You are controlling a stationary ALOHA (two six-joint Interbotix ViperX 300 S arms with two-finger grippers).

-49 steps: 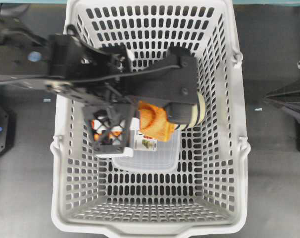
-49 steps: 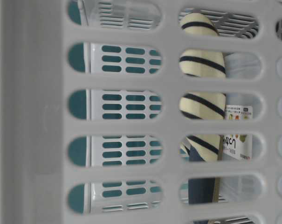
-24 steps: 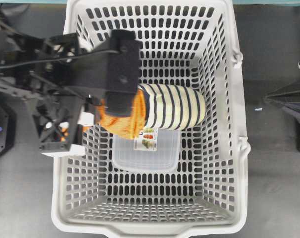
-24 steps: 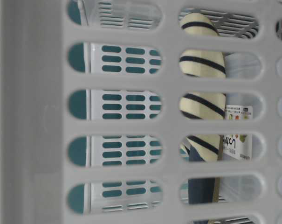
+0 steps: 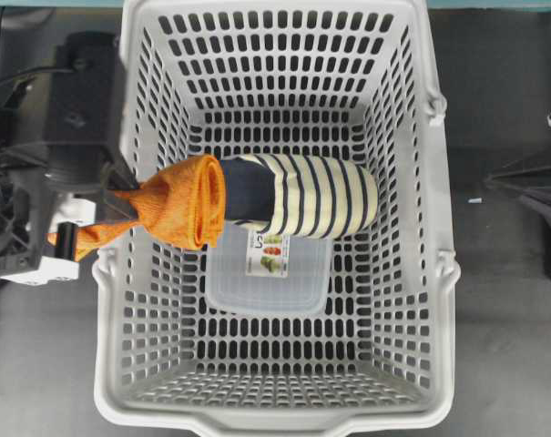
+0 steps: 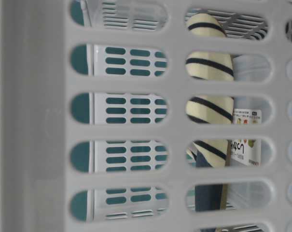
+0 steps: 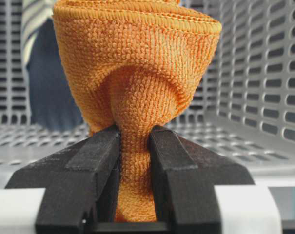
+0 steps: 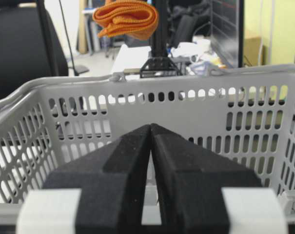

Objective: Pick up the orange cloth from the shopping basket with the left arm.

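Above the left rim of the shopping basket (image 5: 129,273), the orange cloth (image 5: 170,211) hangs in the air, pinched by the left gripper (image 7: 134,161). Its two black fingers (image 7: 96,161) are squeezed tight on a bunched-up fold of the cloth, and the rest puffs out past them like a little bag. From the right wrist view the cloth (image 8: 127,18) floats high over the far wall of the basket, so it looks lifted clear. The right gripper (image 8: 151,161) waits outside the basket with its fingers pressed together and nothing between them. Down inside, the striped slipper (image 5: 302,196) lies on top of a clear box (image 5: 270,278) with a label. What could go wrong? The cloth is soft and floppy, and only a small fold is held. A quick jerk might let it slide out and drop back in.
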